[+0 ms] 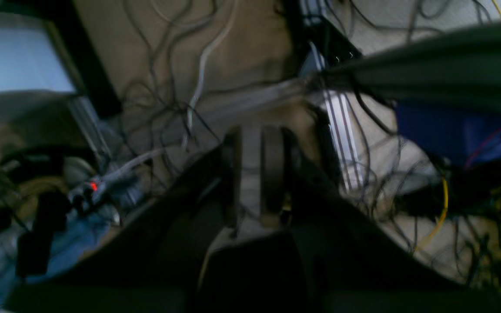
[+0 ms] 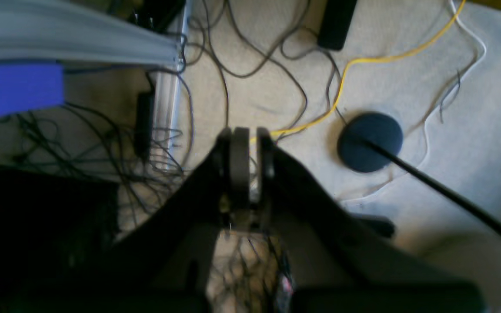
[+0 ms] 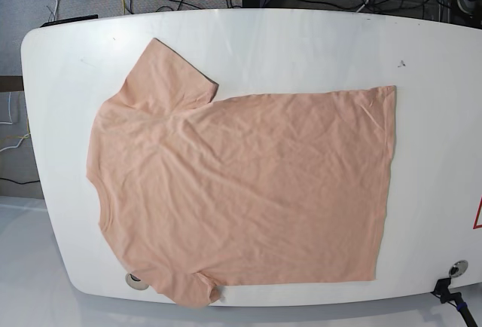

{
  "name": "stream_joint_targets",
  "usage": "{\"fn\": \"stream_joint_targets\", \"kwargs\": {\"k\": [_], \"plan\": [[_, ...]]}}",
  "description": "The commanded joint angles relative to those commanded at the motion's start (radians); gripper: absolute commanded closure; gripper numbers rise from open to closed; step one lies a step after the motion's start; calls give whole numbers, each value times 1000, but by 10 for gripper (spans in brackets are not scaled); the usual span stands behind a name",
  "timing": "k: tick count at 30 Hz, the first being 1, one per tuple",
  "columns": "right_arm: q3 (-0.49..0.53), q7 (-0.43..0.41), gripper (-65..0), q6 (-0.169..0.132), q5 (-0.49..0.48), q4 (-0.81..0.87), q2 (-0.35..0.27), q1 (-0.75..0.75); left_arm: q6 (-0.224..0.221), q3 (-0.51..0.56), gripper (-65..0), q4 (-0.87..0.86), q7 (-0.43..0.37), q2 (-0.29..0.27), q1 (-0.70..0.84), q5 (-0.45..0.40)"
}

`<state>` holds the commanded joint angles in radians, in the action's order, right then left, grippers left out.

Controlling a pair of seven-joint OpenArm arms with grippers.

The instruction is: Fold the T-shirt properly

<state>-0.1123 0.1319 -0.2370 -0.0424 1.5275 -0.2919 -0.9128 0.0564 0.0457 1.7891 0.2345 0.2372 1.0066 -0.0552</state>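
The peach-pink T-shirt (image 3: pixel 241 191) lies spread flat and wrinkled on the white table (image 3: pixel 301 41) in the base view. Its collar end points left and its hem right. One sleeve (image 3: pixel 162 74) reaches toward the far left, and the other (image 3: pixel 184 289) lies at the table's near edge. The tips of both grippers show at the top edge of the base view. My left gripper (image 1: pixel 252 130) hangs off the table over a cable-strewn floor, its fingers close together with nothing between them. My right gripper (image 2: pixel 252 130) is likewise over the floor, its fingers nearly touching and holding nothing.
Tangled cables cover the carpet under both wrists. A yellow cable (image 2: pixel 363 61) and a round black stand base (image 2: pixel 370 141) lie near the right gripper. A grey table edge (image 2: pixel 72 43) shows above a blue part (image 2: pixel 15 89). A round grommet (image 3: pixel 454 269) sits at the table's near right.
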Motion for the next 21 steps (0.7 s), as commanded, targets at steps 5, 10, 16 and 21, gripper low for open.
{"fn": "stream_joint_targets", "kwargs": {"k": [5,10,16,21], "plan": [[-38,-46,-21,-16,-3,-14,-19,-5,11,-10,-65,39,1,8,-9,-6],[-143,-19,-18,-39,-2,117,-39,-24,13,-14,-70,137,28,54,-3,-26],[-231,28,-14,-43,3,255,-45,-29,14,-32,-74,264,43,90,5,-34],[-309,53,-11,-43,7,346,-49,-14,19,-74,-85,344,30,104,-5,-42]]}}
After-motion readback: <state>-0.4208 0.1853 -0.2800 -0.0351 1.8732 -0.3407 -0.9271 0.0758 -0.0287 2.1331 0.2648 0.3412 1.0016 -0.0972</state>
